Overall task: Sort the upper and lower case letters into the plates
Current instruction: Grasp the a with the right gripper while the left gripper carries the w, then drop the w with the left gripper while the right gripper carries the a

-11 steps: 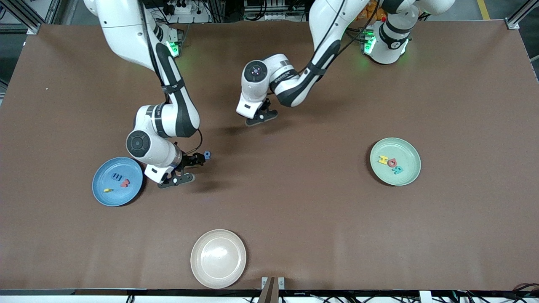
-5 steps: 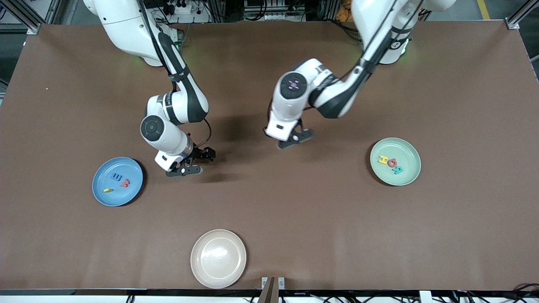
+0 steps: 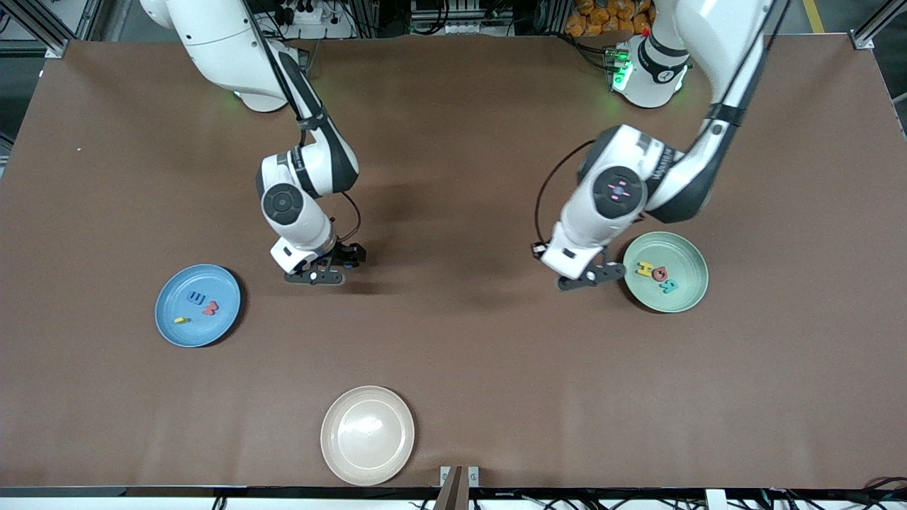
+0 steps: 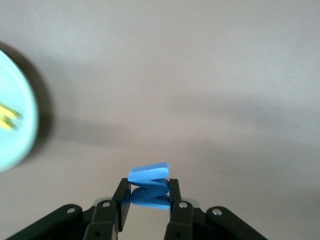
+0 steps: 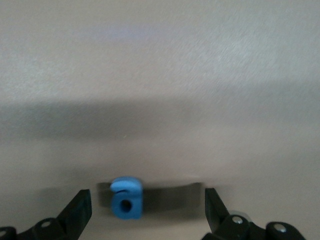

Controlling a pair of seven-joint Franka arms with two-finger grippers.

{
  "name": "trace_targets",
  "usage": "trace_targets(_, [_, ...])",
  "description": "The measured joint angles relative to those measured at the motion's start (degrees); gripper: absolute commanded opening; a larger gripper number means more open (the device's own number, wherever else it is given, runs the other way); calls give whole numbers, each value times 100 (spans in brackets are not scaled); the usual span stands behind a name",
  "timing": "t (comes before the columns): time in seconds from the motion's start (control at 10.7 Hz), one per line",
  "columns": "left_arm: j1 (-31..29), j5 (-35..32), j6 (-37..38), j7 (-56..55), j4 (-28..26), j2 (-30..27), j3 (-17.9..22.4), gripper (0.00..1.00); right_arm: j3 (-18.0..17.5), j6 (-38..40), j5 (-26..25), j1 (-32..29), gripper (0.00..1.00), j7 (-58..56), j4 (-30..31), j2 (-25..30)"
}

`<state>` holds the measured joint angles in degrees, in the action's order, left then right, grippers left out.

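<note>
My left pincer (image 4: 146, 200) pinches a blue letter (image 4: 148, 186) between its fingers (image 4: 122, 197); the piece stands on edge in the grip, and its zigzag outline resembles a Z. In the front view this pincer (image 3: 594, 276) hangs over bare surface (image 3: 468, 354), just beside the rim of the mint green plate (image 3: 691, 297) on the side toward the right arm's end. The edge of that plate (image 4: 25, 130) also appears in the left wrist view, with a yellow piece (image 4: 7, 117) on it.

My right pincer (image 5: 147, 207) is spread wide and holds nothing. A second blue letter (image 5: 126, 197), rounded with a small hole, lies flat on the surface between its fingers (image 5: 80, 210), closer to 1 finger than to the other. In the front view this pincer (image 3: 324, 268) sits low over the surface near the table's middle, and a little blue (image 3: 347, 263) shows at its tip.

The mint green plate carries 3 letters: a yellow one (image 3: 645, 269), a red-pink one (image 3: 660, 273) and a teal one (image 3: 669, 286), set close together. The blue plate (image 3: 177, 333), toward the right arm's end, carries 3 more: a blue one (image 3: 198, 297), a red-pink one (image 3: 210, 308) and a small yellow one (image 3: 181, 320). A beige plate (image 3: 336, 453) rests nearest the front camera and holds no letters.
</note>
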<state>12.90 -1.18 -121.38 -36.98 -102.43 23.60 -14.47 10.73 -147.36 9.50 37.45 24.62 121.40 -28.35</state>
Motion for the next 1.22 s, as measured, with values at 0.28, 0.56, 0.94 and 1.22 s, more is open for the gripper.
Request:
trace_targets(0.28, [-812,-82,78,1291,-174,-10,8,0,-82,-30,-102,-2,100,391,-2,3])
trace_targets(0.56, [-1246,-836,79,1872,-315,104,71,0,-81,-29,-107,-26,38,391,7,0])
trace_targets(0.94, [-1355,-899,50,2460,-327,369,390,33,-88,-62,-107,-67,0,391,33,-11])
trace_targets(1.22, [-1354,-899,24,2476,-327,474,398,100,-114,-76,-107,-73,0,393,25,30])
